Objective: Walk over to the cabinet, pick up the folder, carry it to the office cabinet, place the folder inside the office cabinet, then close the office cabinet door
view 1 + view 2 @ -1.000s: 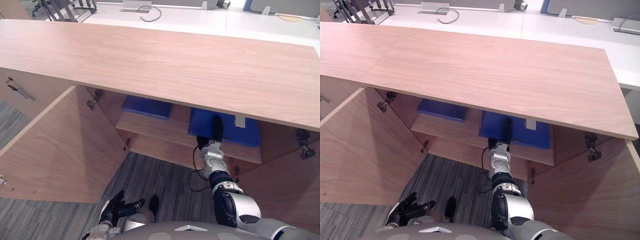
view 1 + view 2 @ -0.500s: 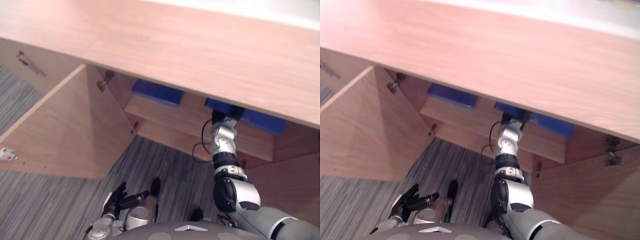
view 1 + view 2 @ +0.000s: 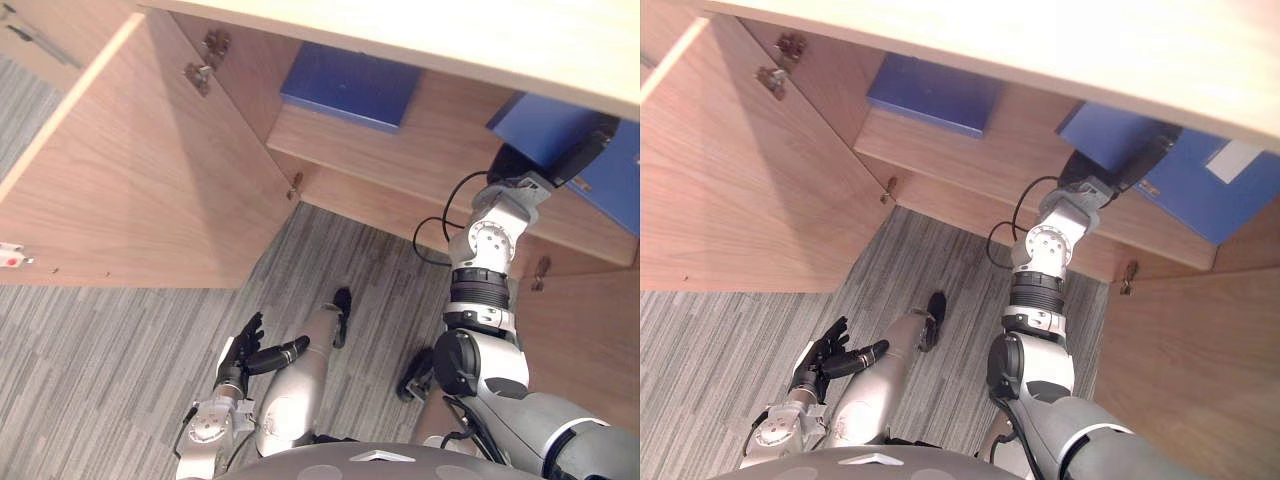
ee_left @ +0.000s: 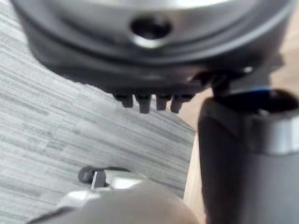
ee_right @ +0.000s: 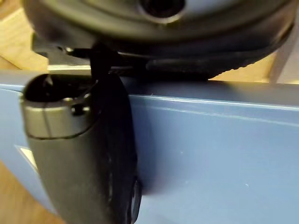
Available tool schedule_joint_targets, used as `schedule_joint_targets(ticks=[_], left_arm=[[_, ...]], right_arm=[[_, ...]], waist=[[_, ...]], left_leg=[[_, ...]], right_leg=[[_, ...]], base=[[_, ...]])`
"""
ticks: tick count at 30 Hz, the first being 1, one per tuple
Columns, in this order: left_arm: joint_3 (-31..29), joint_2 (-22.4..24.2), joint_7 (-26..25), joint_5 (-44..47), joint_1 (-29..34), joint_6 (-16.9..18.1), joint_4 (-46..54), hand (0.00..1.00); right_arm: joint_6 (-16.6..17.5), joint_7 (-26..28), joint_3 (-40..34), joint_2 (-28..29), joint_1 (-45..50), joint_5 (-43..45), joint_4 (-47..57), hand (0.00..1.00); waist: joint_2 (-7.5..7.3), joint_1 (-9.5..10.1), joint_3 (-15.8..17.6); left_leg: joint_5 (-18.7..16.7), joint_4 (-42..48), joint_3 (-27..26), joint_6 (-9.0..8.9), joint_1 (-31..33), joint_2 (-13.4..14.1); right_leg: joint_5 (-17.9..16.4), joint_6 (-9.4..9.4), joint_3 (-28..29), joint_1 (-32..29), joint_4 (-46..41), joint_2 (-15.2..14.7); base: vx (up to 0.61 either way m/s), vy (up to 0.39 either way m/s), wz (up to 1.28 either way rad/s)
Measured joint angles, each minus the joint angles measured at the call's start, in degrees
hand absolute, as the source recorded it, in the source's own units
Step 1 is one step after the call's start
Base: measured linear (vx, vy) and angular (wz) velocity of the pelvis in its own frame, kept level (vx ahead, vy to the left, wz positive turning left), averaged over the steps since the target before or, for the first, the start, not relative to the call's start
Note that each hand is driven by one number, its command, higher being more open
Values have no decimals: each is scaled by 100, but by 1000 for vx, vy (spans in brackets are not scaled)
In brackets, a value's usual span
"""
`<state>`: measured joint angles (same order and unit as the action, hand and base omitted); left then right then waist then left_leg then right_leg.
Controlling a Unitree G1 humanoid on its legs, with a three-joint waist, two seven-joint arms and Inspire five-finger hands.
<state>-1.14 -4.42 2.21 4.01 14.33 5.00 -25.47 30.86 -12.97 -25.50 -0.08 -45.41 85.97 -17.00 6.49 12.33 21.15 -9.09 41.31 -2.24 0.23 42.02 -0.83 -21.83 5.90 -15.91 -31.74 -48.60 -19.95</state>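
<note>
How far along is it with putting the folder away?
The blue folder already lies on the open cabinet's shelf. The right hand pinches it, thumb on its cover; the left hand hangs open. Left: let go and close the door.

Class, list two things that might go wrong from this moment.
1. The right hand pinches the blue folder close to the shelf front; released there, it may slide off.
2. While that hand is inside, swinging the open left door shut might strike the arm.
</note>
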Motion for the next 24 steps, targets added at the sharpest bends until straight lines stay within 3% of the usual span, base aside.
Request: schedule_joint_targets(ticks=[5, 12, 18, 24], left_arm=[[-106, 10, -84, 54, -120, 29, 257, 100], [-149, 135, -75, 496, -125, 97, 493, 100], [-227, 136, -94, 718, -125, 131, 541, 100], [-410, 225, -366, 701, -134, 124, 532, 100]], right_arm=[[2, -41, 152, -262, -359, 0, 4, 0], [-22, -679, 178, -939, -1096, -22, -33, 0], [-590, -1057, 199, -1836, -1981, -639, -949, 0], [-852, -1243, 252, -1948, -2842, -696, -1473, 0]], waist=[[-48, 61, 157], [-89, 156, 272], [-162, 109, 379], [-195, 13, 457]], left_leg=[[-230, 720, -126, -25, 717, 113], [-193, 1089, -120, 23, 1435, 158], [-175, 1143, -154, 46, 1593, 162], [-155, 1157, -209, 44, 1723, 187]], right_leg=[[-231, -8, 357, -858, -786, -12], [-279, -50, 500, -1632, -1235, -7], [-260, -16, 576, -1817, -1277, -4], [-264, -25, 645, -2022, -1353, 8]], base=[[-83, 9, -16], [-60, -3, -2], [-20, 17, -3], [-4, -1, -2]])
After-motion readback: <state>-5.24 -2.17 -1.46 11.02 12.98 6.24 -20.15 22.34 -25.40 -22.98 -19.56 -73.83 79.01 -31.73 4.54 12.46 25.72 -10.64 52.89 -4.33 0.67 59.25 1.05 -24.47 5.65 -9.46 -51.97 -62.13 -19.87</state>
